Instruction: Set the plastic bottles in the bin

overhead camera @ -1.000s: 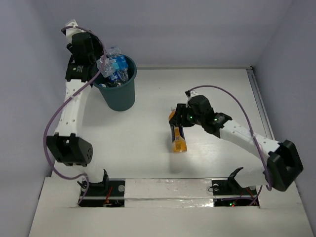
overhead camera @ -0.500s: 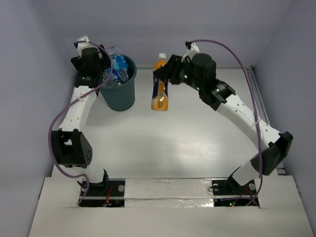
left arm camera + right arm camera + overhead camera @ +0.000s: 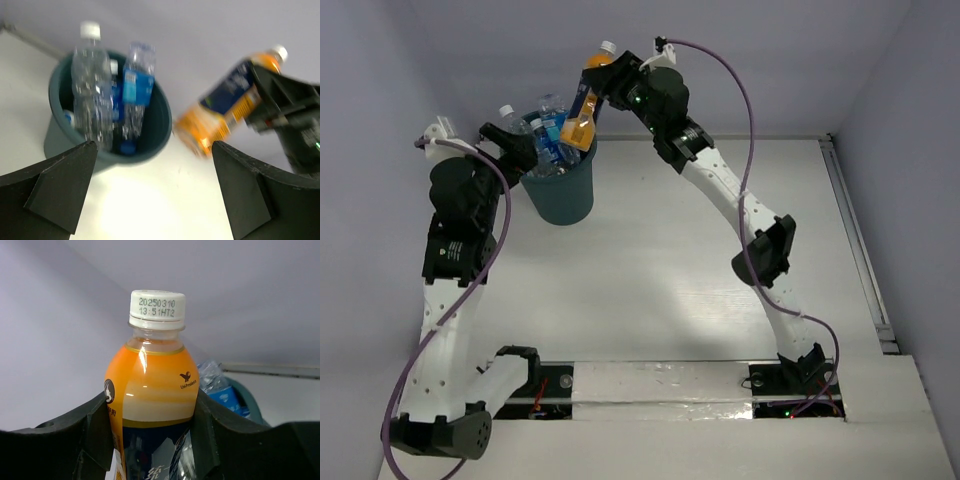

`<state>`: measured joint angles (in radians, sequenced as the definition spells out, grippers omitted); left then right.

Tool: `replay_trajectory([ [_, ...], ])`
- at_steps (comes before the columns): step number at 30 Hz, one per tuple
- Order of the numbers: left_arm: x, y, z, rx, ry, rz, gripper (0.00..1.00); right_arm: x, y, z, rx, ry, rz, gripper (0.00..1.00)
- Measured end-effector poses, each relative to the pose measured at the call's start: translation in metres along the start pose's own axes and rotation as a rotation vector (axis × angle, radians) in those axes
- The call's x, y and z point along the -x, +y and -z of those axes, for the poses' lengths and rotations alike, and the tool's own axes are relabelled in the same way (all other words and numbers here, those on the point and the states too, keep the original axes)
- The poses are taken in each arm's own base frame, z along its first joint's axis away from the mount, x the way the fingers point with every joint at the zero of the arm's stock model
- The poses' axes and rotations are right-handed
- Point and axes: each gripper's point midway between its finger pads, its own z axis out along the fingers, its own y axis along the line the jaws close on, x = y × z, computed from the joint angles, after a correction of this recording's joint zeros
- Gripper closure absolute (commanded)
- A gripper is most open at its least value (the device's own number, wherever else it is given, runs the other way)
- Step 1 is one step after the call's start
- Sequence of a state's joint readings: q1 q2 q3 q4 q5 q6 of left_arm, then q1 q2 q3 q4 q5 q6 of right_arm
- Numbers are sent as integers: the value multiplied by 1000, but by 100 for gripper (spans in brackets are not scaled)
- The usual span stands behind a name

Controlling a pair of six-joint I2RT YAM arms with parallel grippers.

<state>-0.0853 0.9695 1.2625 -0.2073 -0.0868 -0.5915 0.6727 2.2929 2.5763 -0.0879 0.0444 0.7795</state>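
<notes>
- The right gripper point(image 3: 601, 88) is clamped on the orange bottle point(image 3: 582, 115). The right wrist view shows a dark finger point(image 3: 95, 435) pressed against each side of the bottle's body, just above its dark label.
- The orange bottle point(image 3: 152, 385) is held in the air, off the table point(image 3: 650, 290). It is tilted, with its white cap point(image 3: 607, 47) up towards the back wall and its base down towards the bin point(image 3: 560, 195).
- From above, the bottle's base overlaps the right side of the bin's mouth. In the left wrist view the bottle point(image 3: 220, 120) hangs just beside the rim point(image 3: 167, 120), not touching it.
- The bin stands upright at the far left of the table. Several bottles stand in it, poking above the rim. They include a clear bottle point(image 3: 91, 95) with a white cap and a blue-labelled bottle point(image 3: 136, 90).
- The left gripper point(image 3: 157, 200) sits just left of the bin, facing it. Its jaws are spread wide and hold nothing.
</notes>
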Motion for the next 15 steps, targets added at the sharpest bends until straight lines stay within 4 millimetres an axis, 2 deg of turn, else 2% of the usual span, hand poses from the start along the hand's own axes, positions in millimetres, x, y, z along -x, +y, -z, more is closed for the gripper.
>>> replay_trajectory([
  [4,-33,6,19,4,100,35,1,-13,-33,-22,-55,-72,-22,49],
  [8,-58,20,39,26,178,61,1,-24,-54,-35,-91,-132,-4,45],
  [11,-62,23,51,29,194,66,1,-46,-67,-40,-126,-127,46,38],
  [14,-61,22,58,20,196,66,1,-76,-67,-40,-141,-90,106,32],
  [15,-62,21,59,18,200,65,1,-88,-65,-39,-140,-70,127,25],
])
